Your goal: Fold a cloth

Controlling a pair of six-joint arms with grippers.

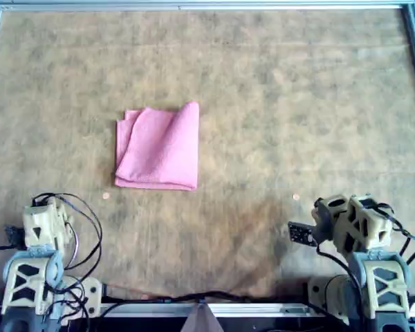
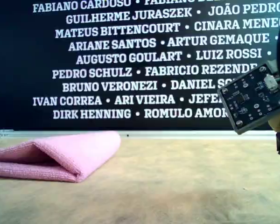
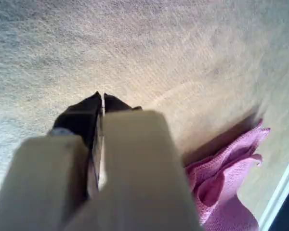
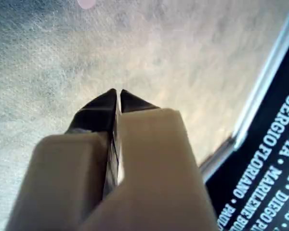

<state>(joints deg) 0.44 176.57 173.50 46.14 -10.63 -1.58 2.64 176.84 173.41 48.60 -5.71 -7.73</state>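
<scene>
Overhead view: cloth [image 1: 158, 147] folded | table [image 1: 277, 104] | both arms apart from it

You're likely at a robotics lab or demo booth: a felt-covered desk [image 1: 277, 104] with metal rails, backed by a black wall of printed names [image 2: 130, 56].

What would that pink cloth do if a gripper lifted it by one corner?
The cloth would probably droop and unfold, since its folded layers lie loose and puffed open in the exterior view. It looks light. Its fuzzy weave likely grips rather than slips.
</scene>
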